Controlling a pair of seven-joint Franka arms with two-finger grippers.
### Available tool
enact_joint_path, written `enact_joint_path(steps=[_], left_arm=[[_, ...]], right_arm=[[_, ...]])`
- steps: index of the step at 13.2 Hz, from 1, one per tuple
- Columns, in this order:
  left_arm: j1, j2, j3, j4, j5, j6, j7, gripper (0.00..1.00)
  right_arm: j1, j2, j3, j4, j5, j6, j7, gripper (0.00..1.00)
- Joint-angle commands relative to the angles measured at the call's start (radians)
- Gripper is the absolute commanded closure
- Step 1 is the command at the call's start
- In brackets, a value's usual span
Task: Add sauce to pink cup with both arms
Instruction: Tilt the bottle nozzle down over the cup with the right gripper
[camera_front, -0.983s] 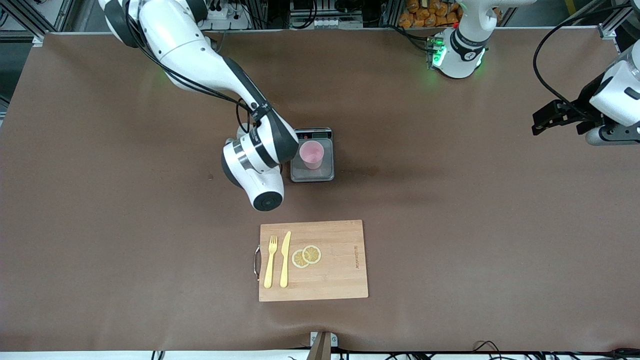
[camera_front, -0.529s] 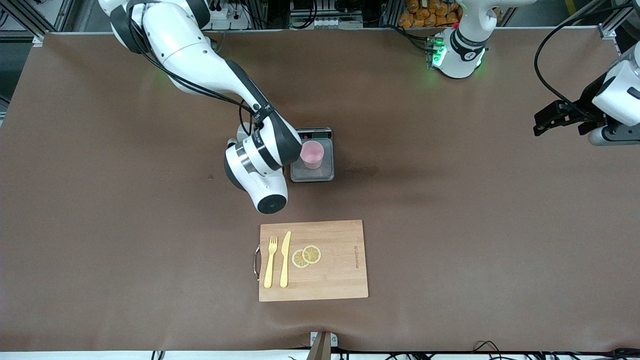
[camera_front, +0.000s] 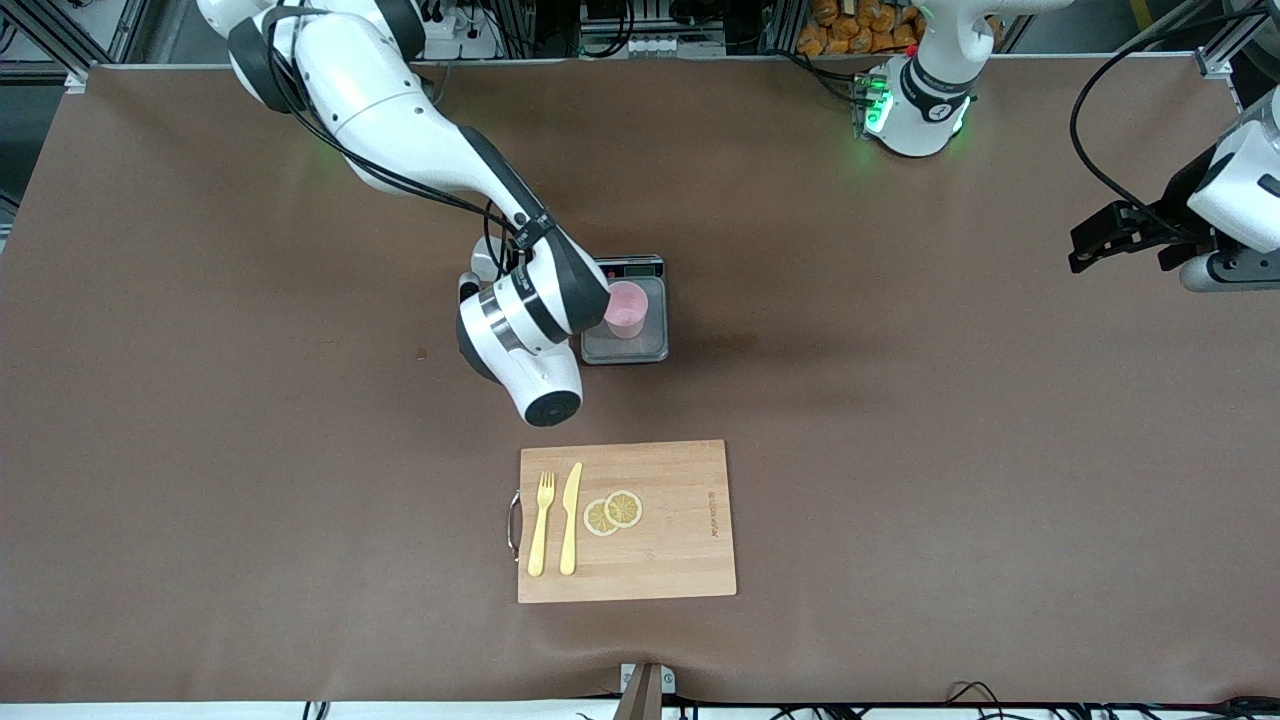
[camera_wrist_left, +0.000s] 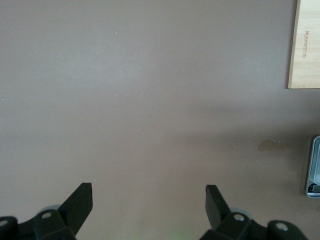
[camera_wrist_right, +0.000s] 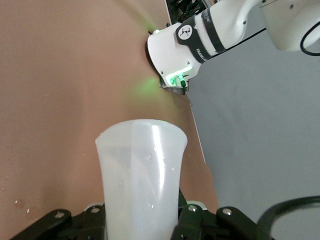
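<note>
In the front view you see the pale pink cup (camera_front: 626, 308) upright on the grey scale (camera_front: 640, 345) mid-desk (camera_front: 900, 420), the right arm's wrist just beside it, and the left pincer (camera_front: 1085, 245) waiting over the left arm's end. Your left wrist view shows that pincer (camera_wrist_left: 150, 200) spread wide above bare desk. Your right wrist view shows the right pincer (camera_wrist_right: 142, 220) clamped on a whitish, see-through sauce container (camera_wrist_right: 142, 170), tapered, with droplets on its wall.
</note>
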Motion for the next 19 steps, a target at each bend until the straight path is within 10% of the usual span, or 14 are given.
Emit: enact_joint_path(steps=[1,19], left_arm=[[0.004,-0.023,0.002,-0.016,-0.024,0.010,0.007,0.00],[0.001,-0.020,0.000,-0.023,-0.023,0.010,0.006,0.00]], right_arm=[[0.012,0.026,-0.008,0.081,-0.012,-0.071,0.025,0.73],[0.016,0.089,-0.012,0.146,-0.012,-0.186,0.073,0.81]])
